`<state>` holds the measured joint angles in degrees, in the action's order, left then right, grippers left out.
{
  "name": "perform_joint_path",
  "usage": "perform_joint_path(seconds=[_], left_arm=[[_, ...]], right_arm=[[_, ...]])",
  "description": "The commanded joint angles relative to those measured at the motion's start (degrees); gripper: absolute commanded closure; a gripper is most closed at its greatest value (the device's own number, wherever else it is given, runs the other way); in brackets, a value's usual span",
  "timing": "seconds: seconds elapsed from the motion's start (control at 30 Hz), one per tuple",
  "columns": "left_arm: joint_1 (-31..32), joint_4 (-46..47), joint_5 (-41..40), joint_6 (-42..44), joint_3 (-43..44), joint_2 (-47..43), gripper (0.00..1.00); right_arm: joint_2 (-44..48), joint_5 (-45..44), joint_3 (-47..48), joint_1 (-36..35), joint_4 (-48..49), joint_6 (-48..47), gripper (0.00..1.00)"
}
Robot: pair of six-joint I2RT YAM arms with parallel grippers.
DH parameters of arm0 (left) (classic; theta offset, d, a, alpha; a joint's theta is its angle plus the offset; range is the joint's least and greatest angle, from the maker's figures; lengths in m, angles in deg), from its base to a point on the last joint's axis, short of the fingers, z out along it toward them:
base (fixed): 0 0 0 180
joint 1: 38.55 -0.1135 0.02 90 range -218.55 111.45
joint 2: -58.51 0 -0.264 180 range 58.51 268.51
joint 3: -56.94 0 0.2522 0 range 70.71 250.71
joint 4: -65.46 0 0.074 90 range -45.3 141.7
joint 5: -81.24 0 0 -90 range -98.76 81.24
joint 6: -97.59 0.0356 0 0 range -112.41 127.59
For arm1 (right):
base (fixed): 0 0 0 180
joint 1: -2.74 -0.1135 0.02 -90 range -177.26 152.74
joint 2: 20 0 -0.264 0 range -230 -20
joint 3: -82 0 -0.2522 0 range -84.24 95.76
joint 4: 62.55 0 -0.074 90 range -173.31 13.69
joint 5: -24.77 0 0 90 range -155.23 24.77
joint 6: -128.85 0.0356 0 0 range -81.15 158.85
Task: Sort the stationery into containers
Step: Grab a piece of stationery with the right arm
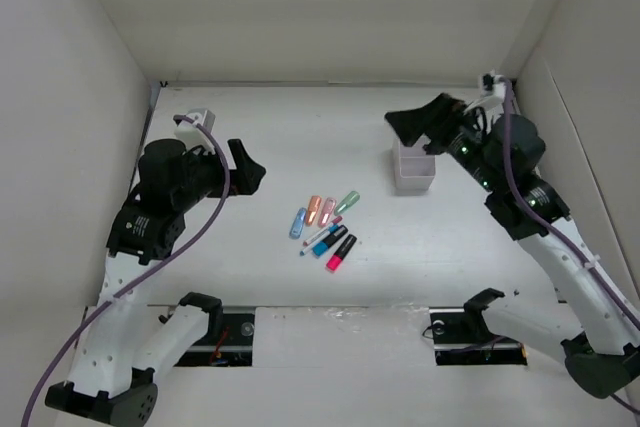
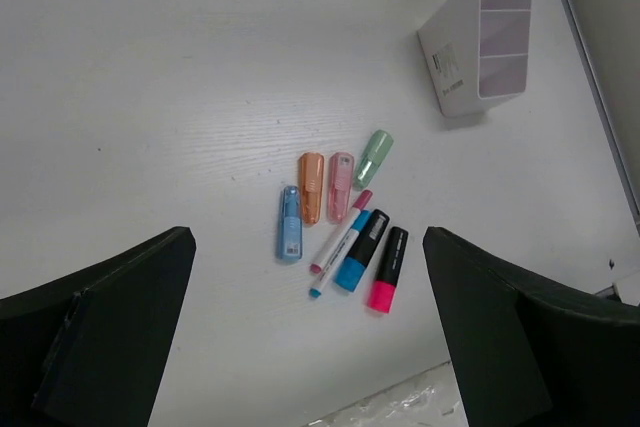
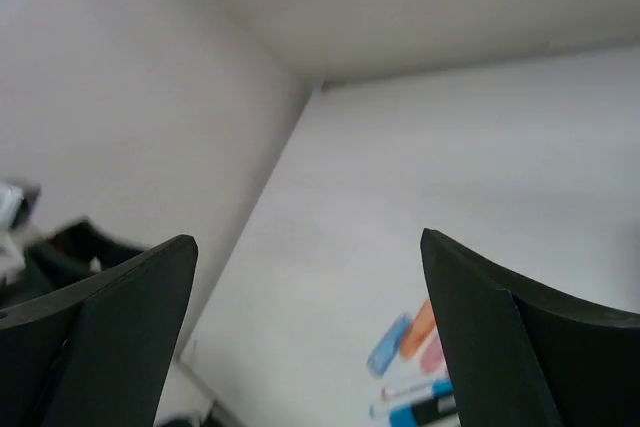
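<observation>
Spreading left gripper point(image 1: 248, 172) wide, hovering raised and angling down toward the stationery point(image 2: 340, 217) lying clustered mid-table. Reaching forward with right gripper point(image 1: 412, 130), likewise gaping and empty, close by the white container point(image 1: 413, 179), well apart from the pieces.

The left arm point(image 1: 125, 282) bends up and inward, the left gripper point(image 1: 245, 169) held aloft, its dark fingers point(image 2: 100, 332) spread wide with nothing between them. The right arm point(image 1: 572, 269) reaches farther back, the right gripper point(image 1: 415, 127) equally wide apart, empty.
</observation>
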<state>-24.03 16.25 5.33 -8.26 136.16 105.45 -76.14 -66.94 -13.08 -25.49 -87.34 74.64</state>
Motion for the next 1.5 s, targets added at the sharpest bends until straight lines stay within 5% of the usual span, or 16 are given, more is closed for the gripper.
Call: perform_joint_path(seconds=[0.0,0.17,0.2,0.23,0.27,0.47,0.53,0.57,0.6,0.67,0.77,0.87,0.97,1.47], left_arm=[[-0.2,0.8,-3.7,-2.8,2.8,-0.6,0.0],[-0.2,3.4,-1.8,-5.5,-1.9,-2.9,0.0],[-0.2,3.4,-3.3,-5.5,-1.9,-3.4,0.0],[-0.2,3.4,-4.0,-7.1,-2.7,-4.7,0.0],[-0.2,4.1,-4.8,-8.0,-2.7,-5.4,0.0],[-0.2,2.7,-7.6,-10.1,-4.3,-4.0,0.04],[-0.2,3.7,-6.7,-10.1,-6.5,-4.0,0.25],[-0.2,3.7,-6.0,-10.1,-6.5,-4.0,0.48],[-0.2,3.7,-6.0,-10.9,-7.3,-4.0,0.84],[-0.2,2.7,-5.2,-10.9,-8.7,-3.3,0.94],[-0.2,2.0,-4.6,-10.3,-11.4,-4.0,0.85],[0.9,1.5,-6.5,-10.3,-12.5,-5.8,0.6],[0.9,1.5,-5.9,-10.3,-13.9,-5.8,0.51],[4.0,4.9,-4.3,-9.3,-16.1,-4.7,0.36]], right_arm=[[0.1,15.5,-3.5,-3.1,-5.2,4.5,0.0],[1.0,1.0,-4.4,-17.8,-3.6,6.1,0.01],[-0.3,1.0,-4.4,-17.8,-2.8,6.1,0.13],[-1.5,2.2,-4.4,-17.8,-3.7,6.1,0.81],[-4.5,1.2,-2.9,-19.5,-5.0,7.0,1.0],[-16.4,-7.9,0.9,-27.3,-11.1,10.1,0.95],[-22.4,-9.7,2.7,-29.9,-12.6,12.3,0.83],[-24.8,-13.9,3.7,-30.7,-14.4,13.9,0.73],[-27.2,-16.3,6.3,-31.7,-19.6,15.5,0.68],[-33.2,-21.3,7.9,-31.7,-25.2,19.7,0.53],[-39.0,-24.9,9.0,-31.7,-27.7,22.4,0.39],[-45.1,-26.8,11.2,-30.0,-31.9,25.2,0.39],[-48.4,-27.4,11.8,-27.0,-34.1,27.0,0.39],[-58.0,-22.5,17.0,-12.9,-30.2,23.9,0.29]])
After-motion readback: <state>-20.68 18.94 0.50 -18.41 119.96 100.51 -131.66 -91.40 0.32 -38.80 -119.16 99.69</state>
